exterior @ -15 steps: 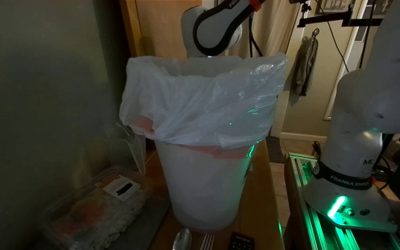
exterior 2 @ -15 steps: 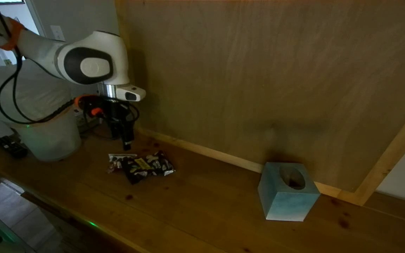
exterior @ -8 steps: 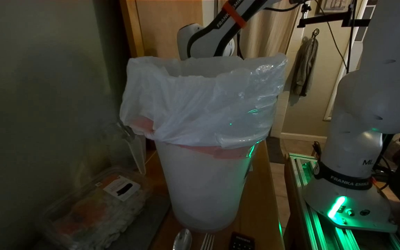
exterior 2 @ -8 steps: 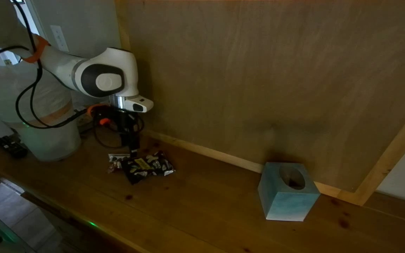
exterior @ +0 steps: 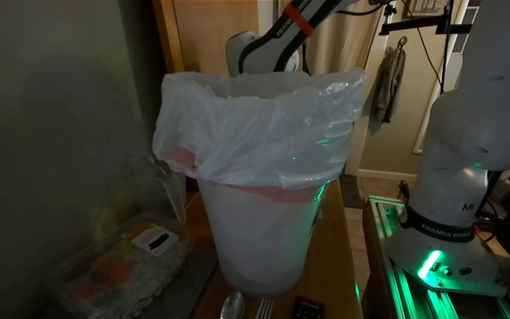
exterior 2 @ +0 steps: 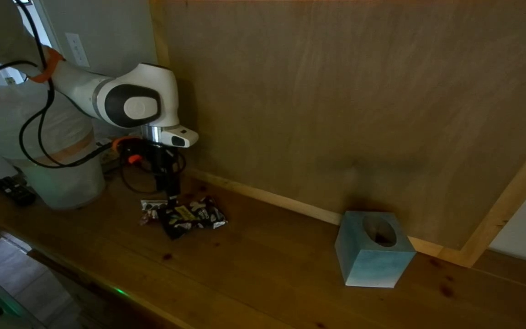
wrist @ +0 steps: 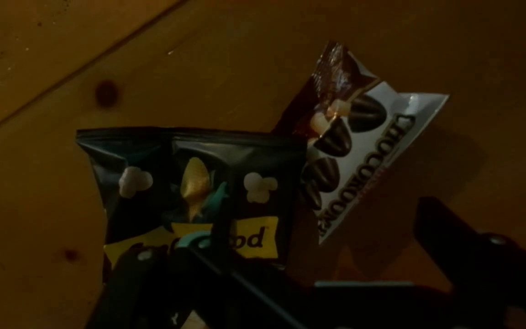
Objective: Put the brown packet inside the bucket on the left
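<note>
The brown packet [wrist: 349, 132], brown and white with "Chocorooms" lettering, lies on the wooden table in the wrist view. It also shows in an exterior view [exterior 2: 150, 211], partly behind a black packet. My gripper [wrist: 325, 208] is open. Its fingers stand apart, the left one over the black packet and the right one over bare wood, with the brown packet's lower tip between them. In an exterior view the gripper [exterior 2: 172, 201] points down just above the two packets. The white bag-lined bucket [exterior: 259, 239] stands upright; it also shows at the left of an exterior view [exterior 2: 69, 183].
The black packet [wrist: 199, 183] with a yellow label touches the brown packet. A blue tissue box [exterior 2: 375, 256] stands by the wooden panel [exterior 2: 336, 91]. A clear plastic box [exterior: 122, 270], a spoon [exterior: 233, 305], a fork [exterior: 264, 309] and a remote [exterior: 308, 308] lie by the bucket.
The arm has come down and away from the bucket toward the packets, mostly in the first half second. It has barely moved since. The packets have not moved.
</note>
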You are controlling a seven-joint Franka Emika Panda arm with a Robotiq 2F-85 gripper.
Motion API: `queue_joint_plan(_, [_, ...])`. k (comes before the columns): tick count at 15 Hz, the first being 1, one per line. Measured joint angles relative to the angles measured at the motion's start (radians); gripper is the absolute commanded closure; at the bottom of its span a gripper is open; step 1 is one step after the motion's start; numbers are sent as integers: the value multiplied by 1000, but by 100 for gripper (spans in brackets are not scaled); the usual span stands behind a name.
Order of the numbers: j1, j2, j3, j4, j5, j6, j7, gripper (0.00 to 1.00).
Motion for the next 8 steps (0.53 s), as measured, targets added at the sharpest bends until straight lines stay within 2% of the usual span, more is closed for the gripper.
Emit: queue_joint_plan(8, [5,7,6,-3,70,-20,0,0])
